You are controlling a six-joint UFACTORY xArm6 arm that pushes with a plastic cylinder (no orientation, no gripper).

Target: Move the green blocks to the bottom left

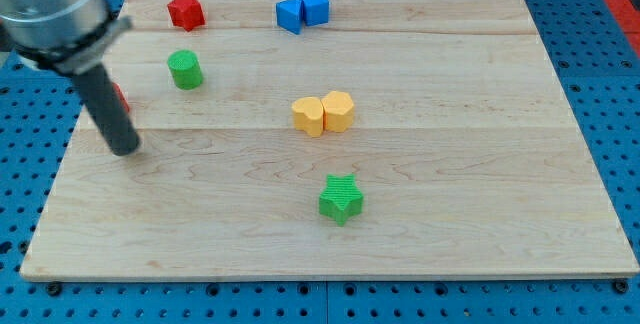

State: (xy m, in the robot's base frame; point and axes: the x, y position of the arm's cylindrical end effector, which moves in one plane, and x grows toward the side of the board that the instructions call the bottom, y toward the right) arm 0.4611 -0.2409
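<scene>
Now, with no gripper fitted and nothing held, my tip (124,149) at nine o'clock on the desk (480,254). Green cylinder (185,69) just toward one o'clock; green star (341,199) far off between three and four. Best circle behind cylinder, push toward seven, avoiding half-hidden red block (120,95).

Two green ones here: a green cylinder (185,69) standing upright near the board's upper left, and a green star (341,199) lying flat lower down, around the middle.
</scene>
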